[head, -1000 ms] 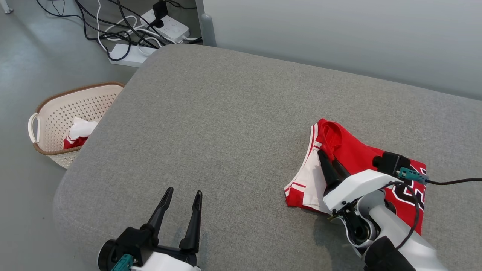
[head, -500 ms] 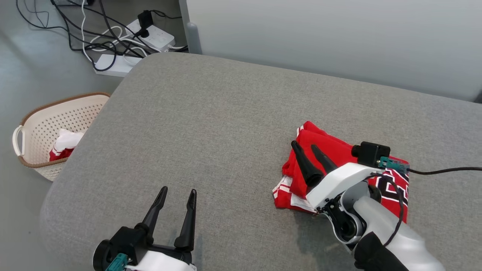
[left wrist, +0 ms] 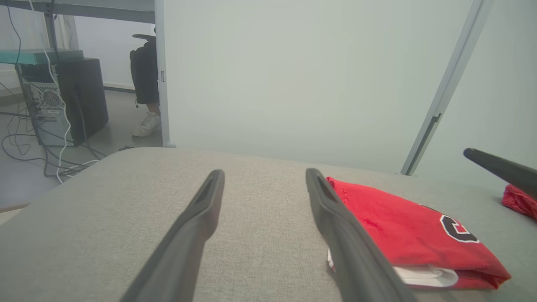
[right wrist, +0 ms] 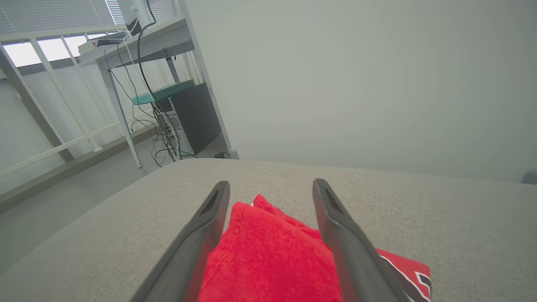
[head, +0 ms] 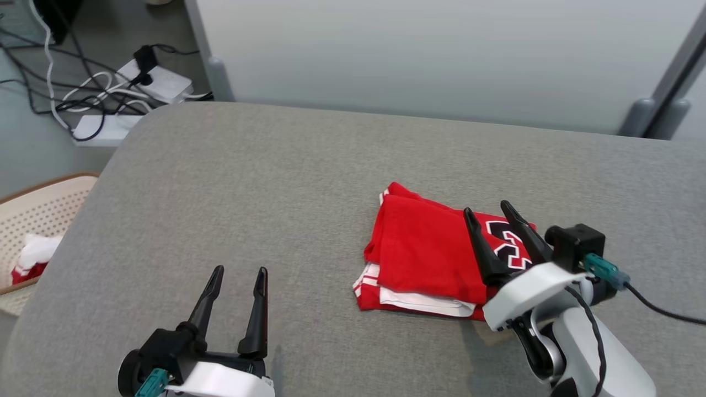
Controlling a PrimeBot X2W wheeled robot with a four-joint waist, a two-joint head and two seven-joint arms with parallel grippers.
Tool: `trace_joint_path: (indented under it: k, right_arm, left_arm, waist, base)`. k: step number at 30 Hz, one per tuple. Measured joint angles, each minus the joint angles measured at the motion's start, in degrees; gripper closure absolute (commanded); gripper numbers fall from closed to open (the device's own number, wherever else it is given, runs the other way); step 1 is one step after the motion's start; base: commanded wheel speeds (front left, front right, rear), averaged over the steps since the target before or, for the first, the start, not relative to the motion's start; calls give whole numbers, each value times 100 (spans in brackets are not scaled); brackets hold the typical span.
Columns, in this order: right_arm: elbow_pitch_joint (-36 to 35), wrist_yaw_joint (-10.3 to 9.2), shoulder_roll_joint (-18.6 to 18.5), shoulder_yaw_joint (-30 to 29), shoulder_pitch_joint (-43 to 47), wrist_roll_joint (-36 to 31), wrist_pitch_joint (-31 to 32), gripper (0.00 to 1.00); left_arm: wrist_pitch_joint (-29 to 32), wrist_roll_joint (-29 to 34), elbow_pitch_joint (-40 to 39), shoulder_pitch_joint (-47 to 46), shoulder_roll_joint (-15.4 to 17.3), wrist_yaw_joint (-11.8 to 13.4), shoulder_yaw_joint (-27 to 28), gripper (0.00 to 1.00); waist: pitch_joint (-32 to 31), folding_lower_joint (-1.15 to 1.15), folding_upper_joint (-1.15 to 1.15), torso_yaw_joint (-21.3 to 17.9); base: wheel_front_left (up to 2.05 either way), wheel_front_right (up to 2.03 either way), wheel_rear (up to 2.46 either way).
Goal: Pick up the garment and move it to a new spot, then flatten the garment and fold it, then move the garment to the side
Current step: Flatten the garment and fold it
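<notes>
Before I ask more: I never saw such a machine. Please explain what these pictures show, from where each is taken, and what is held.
It is a wheeled robot with two arms, each ending in a gripper with two long dark fingers. One picture comes from a camera on its head, looking down; the others from cameras on each wrist, looking along the fingers. A folded red garment lies on the grey padded surface. The left gripper is over bare surface, the right gripper at the garment. Both are open; nothing is held.
</notes>
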Motion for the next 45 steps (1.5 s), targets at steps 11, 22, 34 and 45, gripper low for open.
trace_joint_path:
  k: [11, 22, 34, 45]
  right_arm:
    - [-873, 1, 47, -713, 867, -721, 0, 0]
    - [-1278, 1, -22, -1028, 1460, -765, 0, 0]
    - [-1530, 1, -177, -1227, 2068, -704, 0, 0]
    - [-1529, 1, -152, -1255, 2204, -706, 0, 0]
  left_arm:
    - [0, 1, 3, 24, -1, 55, 199, 0]
    - [0, 81, 9, 33, -3, 38, 300, 0]
    - [1, 313, -19, 415, 0, -4, 397, 0]
    - [1, 360, -16, 515, 0, -54, 439, 0]
  waist:
    - [-245, 0, 0, -670]
    - [-330, 0, 0, -984]
    - [-470, 0, 0, -1008]
    - [-583, 0, 0, -931]
  base:
    - [0, 0, 0]
    - [0, 0, 0]
    - [0, 0, 0]
    - [0, 0, 0]
